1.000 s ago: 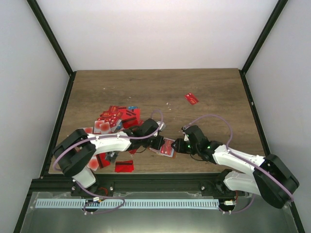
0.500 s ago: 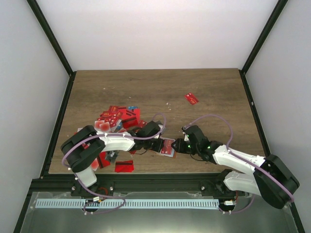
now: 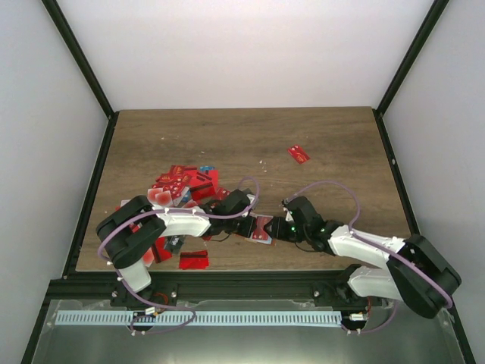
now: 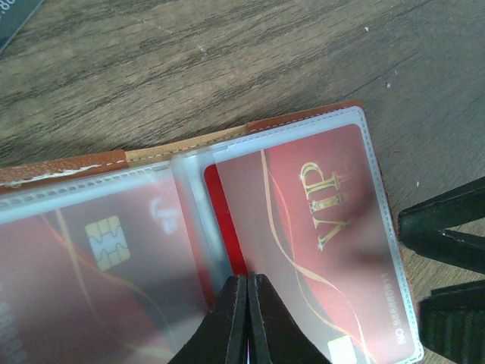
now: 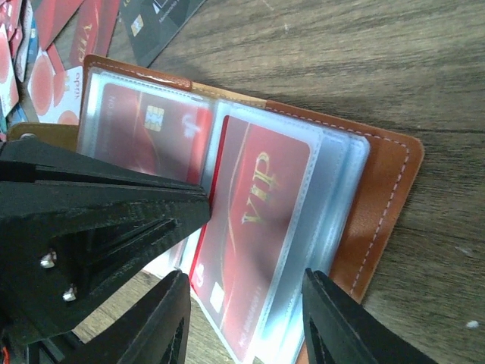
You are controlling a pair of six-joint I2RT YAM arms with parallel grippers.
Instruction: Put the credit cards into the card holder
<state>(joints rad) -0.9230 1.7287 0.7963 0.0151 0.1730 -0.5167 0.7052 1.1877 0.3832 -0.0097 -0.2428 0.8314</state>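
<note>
The table (image 3: 326, 136) carries everything, and the largest worry on it is the card holder (image 3: 262, 230) sliding. It lies open and flat near the front edge, between the two arms, and a push along the wood could drag it along unless it is pinned. The right end effector (image 5: 244, 274) has its fingers apart, straddling the holder's near edge (whether they actually press on it I cannot tell), so I judge the bracing uncertain.

Next down in size, the red VIP card (image 4: 318, 227) sits mostly inside a clear sleeve (image 4: 369, 144), with a red strip of its edge showing outside the sleeve mouth by the fold. The left end effector (image 4: 248, 282) has its fingers together, the tips at that edge and nothing visibly gripped. An off-centre push could skew the card and jam a corner against the sleeve's seam, or the tips could ride over the thin edge and snag the plastic.

The heap of credit cards (image 3: 182, 186) lies left of the holder, beside the left arm, near enough for the arm to scatter it. One red card (image 3: 193, 260) rests by the front edge, and another (image 3: 298, 154) lies well apart, further back. Nothing blocks the sleeve mouth, but the two end effectors are close together and could knock each other.
</note>
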